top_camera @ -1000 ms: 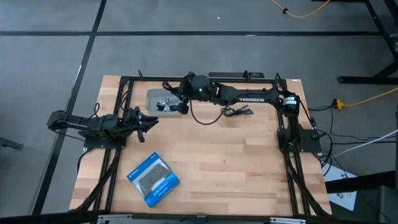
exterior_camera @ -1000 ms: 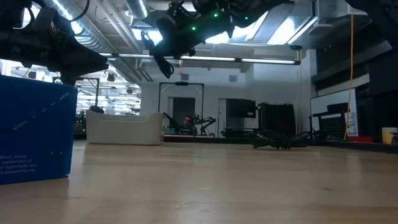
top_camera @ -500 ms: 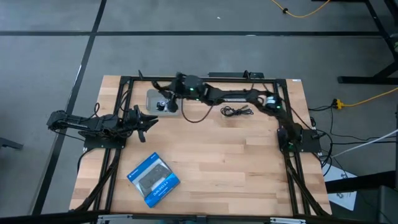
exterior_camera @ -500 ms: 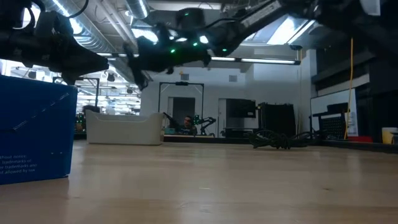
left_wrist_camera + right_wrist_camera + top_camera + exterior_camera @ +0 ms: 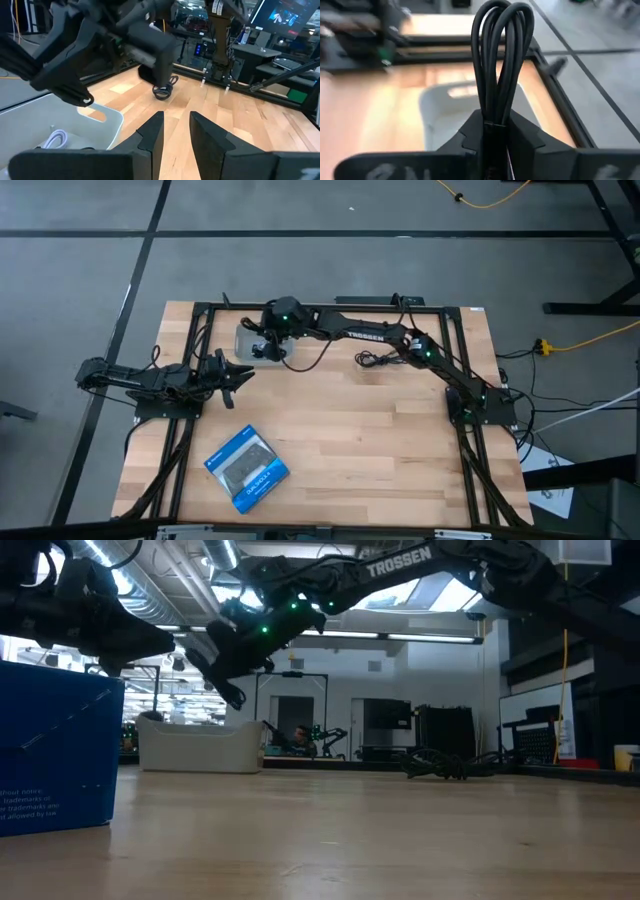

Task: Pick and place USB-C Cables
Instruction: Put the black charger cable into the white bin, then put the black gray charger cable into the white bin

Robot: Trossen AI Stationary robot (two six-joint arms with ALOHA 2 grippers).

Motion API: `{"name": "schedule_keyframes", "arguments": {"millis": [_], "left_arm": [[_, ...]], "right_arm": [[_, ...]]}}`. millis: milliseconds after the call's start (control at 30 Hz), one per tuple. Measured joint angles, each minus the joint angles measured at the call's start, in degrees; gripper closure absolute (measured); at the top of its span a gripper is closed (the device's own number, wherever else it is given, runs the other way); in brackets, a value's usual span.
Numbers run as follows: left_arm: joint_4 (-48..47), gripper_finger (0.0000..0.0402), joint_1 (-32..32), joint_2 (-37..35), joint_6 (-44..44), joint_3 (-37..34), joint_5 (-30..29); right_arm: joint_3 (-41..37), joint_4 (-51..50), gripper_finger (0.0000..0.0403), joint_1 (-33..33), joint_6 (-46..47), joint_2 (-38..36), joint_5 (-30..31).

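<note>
My right gripper point(image 5: 263, 346) hangs over the white tray point(image 5: 245, 338) at the table's far left and is shut on a stubby black cable bundle point(image 5: 502, 55). It also shows in the low view point(image 5: 228, 690), above the tray point(image 5: 200, 750). A whitish cable point(image 5: 54, 138) lies in the tray point(image 5: 75, 125). A thin loose black coil point(image 5: 380, 359) lies on the table near the far edge. My left gripper point(image 5: 236, 376) waits slightly open and empty, near the tray's near side. My right gripper pinches the black bundle between its two fingers at the bundle's lower part point(image 5: 495, 117). The looped end point(image 5: 502, 20) sticks out forward past the fingertips. The bundle is lifted clear, above the tray.
A blue-and-black flat box point(image 5: 247, 468) lies near the table's front left and shows large in the low view point(image 5: 55, 750). Dark frame rails run along the table's far, left and right sides. The wood between the box and the coil is bare.
My right gripper has gone toward the table's left edge with the black bundle, the arm stretching out, and has come down a little. It now hangs over the tray. It has stayed shut on the bundle.
</note>
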Motion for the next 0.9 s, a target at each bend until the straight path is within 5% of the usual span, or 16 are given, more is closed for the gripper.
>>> {"name": "schedule_keyframes", "arguments": {"millis": [400, 567, 900], "left_arm": [[0.0, 0.0315, 0.0, 0.0, -0.1, 0.0, 0.0], [0.0, 0.0315, 0.0, 0.0, -0.1, 0.0, 0.0], [0.0, 0.0315, 0.0, 0.0, -0.4, 0.0, -0.1]], "right_arm": [[0.0, -0.4, 0.0154, -0.5, -0.1, 0.1, 3.2], [0.6, -6.0, 0.0142, -0.4, -0.1, -1.7, 9.1], [3.3, -46.4, 0.0144, 0.5, 1.7, -11.9, 28.6]]}}
